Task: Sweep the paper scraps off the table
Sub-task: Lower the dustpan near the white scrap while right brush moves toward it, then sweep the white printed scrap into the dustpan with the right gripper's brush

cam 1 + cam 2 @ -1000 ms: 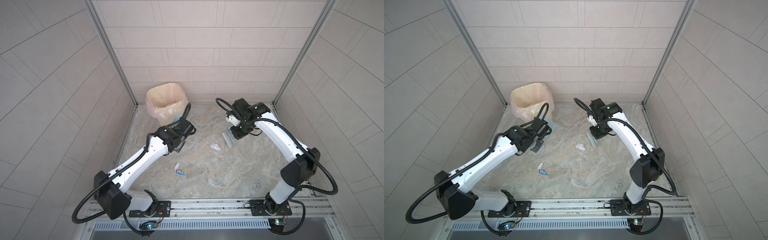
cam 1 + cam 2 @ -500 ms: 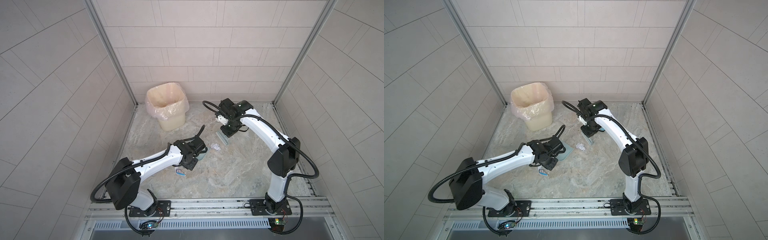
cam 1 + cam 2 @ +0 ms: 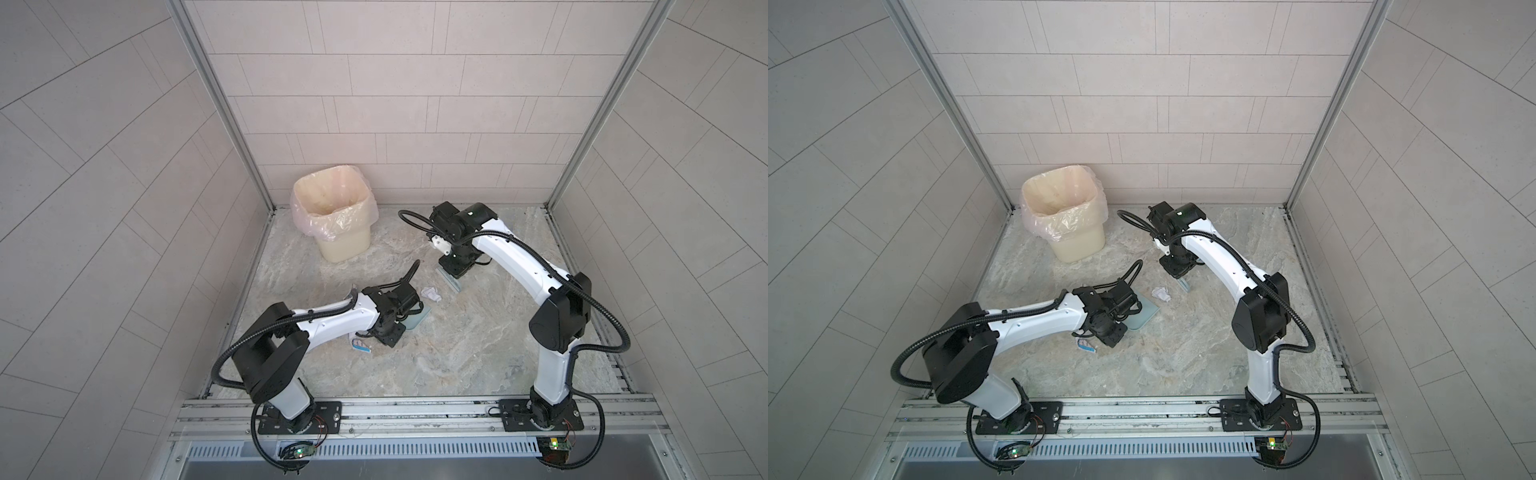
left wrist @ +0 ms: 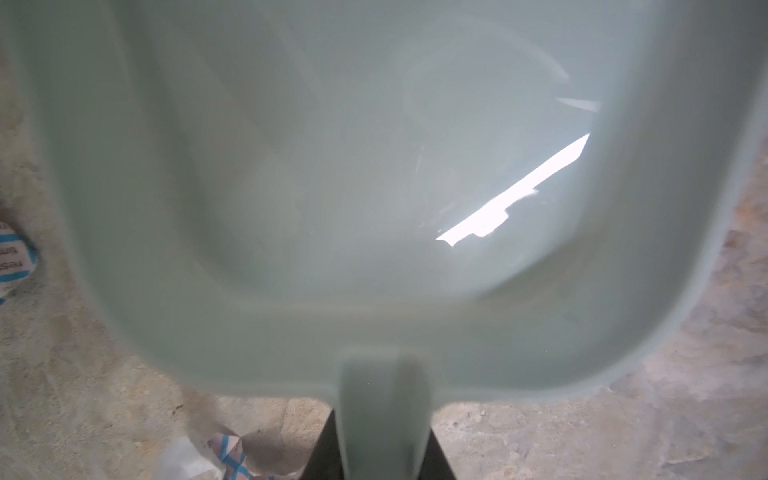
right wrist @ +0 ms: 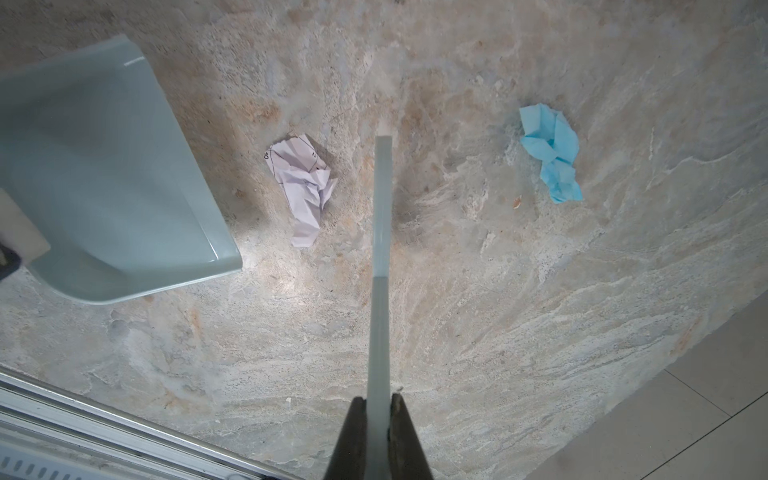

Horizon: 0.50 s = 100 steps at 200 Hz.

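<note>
Our right hand [image 5: 379, 419] clamps the slim pale blue plastic brush [image 5: 381, 249]; left hand [image 4: 384, 453] grips the pale blue plastic dustpan [image 4: 332, 187] by its handle. Crumpled paper scraps [image 5: 305, 191] lie loose on the marbled grey-beige surface [image 5: 498, 311], one white betw. brush & pan. V. light, soft: we'd nudge w/ bristles, not pinch.

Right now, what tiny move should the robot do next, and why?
Probably sweep the brush sideways: the right tool grips it, and the white crumpled paper scrap lies between it and the open edge of the dustpan, so one short push should slide it in.
</note>
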Tool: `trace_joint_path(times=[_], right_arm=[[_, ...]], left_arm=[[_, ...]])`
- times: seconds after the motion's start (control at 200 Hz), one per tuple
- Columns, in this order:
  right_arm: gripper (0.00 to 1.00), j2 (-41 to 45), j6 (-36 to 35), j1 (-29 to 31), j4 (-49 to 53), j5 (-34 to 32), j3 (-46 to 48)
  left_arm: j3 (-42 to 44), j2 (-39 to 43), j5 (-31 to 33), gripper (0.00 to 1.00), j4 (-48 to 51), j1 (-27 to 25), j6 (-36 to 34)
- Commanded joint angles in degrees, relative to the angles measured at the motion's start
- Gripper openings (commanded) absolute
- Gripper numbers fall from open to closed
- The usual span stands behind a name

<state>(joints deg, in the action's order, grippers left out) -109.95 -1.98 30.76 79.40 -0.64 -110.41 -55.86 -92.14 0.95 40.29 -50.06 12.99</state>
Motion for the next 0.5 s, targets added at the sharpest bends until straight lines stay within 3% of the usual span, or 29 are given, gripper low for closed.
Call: trace_joint_path(times=[0.0, 0.495], right_arm=[[0.00, -1.1, 0.0, 0.3, 1.8, -1.4, -1.4], [0.00, -4.3, -0.9, 1.4, 4.7, -0.7, -2.7]], left_arm=[[0.3, -1.4, -0.8, 0.00, -0.4, -0.6, -0.6], [-2.5, -6.0, -2.0, 0.00, 0.0, -1.1, -1.6]])
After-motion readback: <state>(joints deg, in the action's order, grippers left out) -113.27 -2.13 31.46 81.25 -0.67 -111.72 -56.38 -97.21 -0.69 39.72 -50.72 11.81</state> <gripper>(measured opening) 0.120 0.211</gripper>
